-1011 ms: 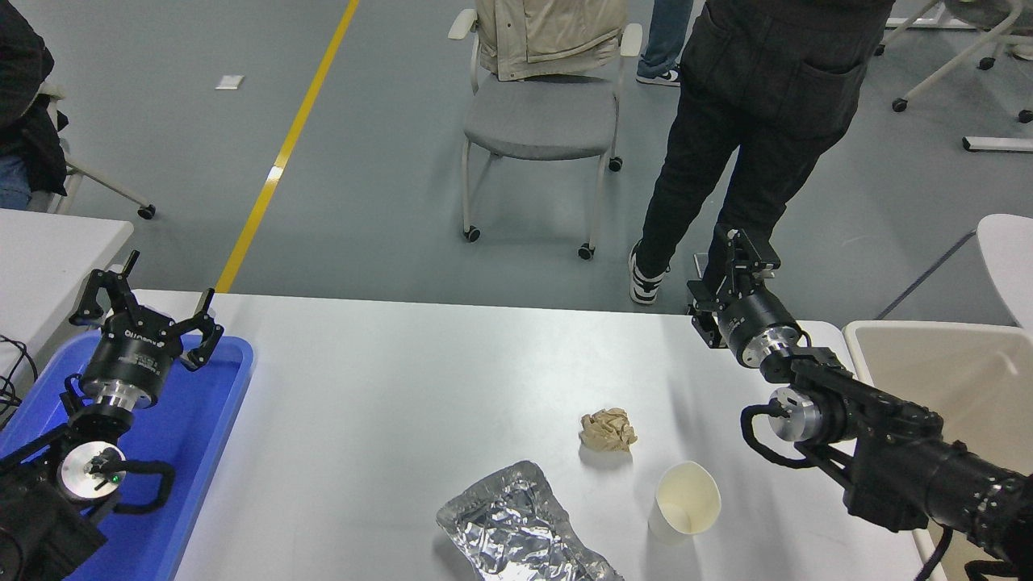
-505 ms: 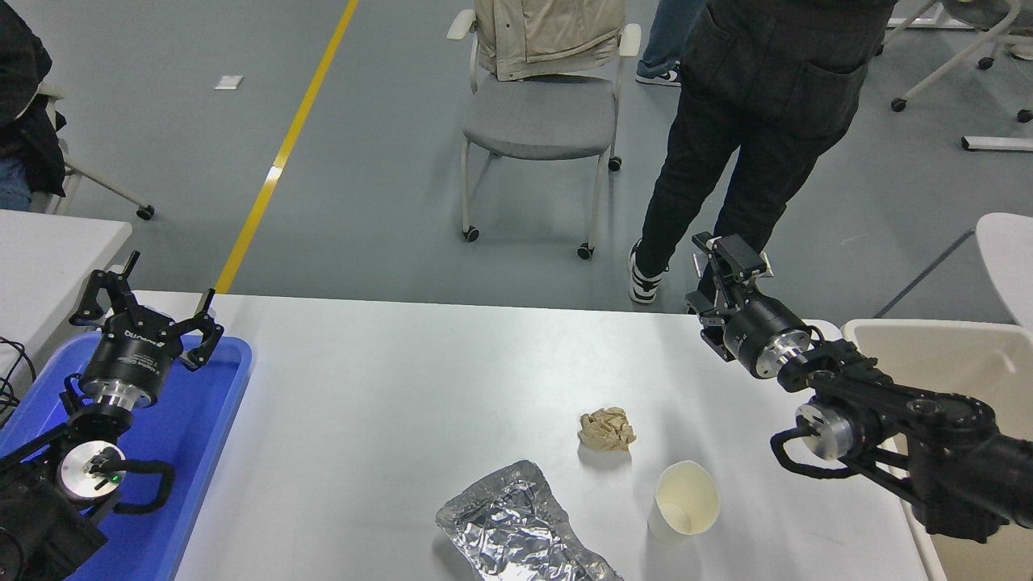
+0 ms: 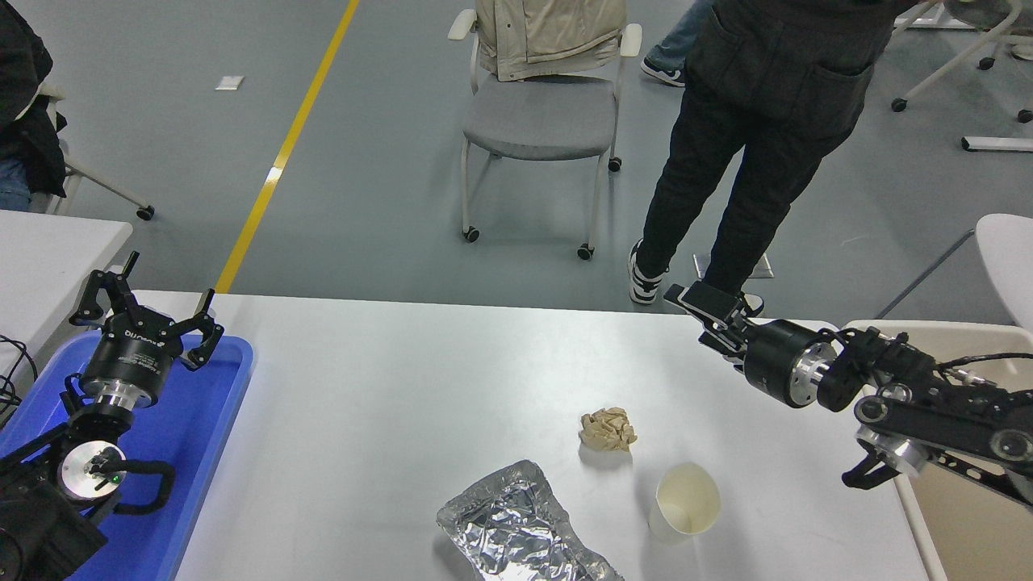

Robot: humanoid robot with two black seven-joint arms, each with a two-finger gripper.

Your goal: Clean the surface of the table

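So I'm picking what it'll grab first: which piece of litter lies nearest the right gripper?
The crumpled brown paper ball; the paper cup and foil wrapper lie farther from the right gripper.

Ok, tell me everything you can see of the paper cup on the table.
The cup is a plain white paper cup, cream inside, with no lid or print that shows. It looks empty. It stands upright on the table, near the front edge and right of centre, its open mouth turned up. The crumpled paper ball lies just behind it to the left and the foil to its left; neither touches it. The right gripper is well away from it, near the table's far edge.
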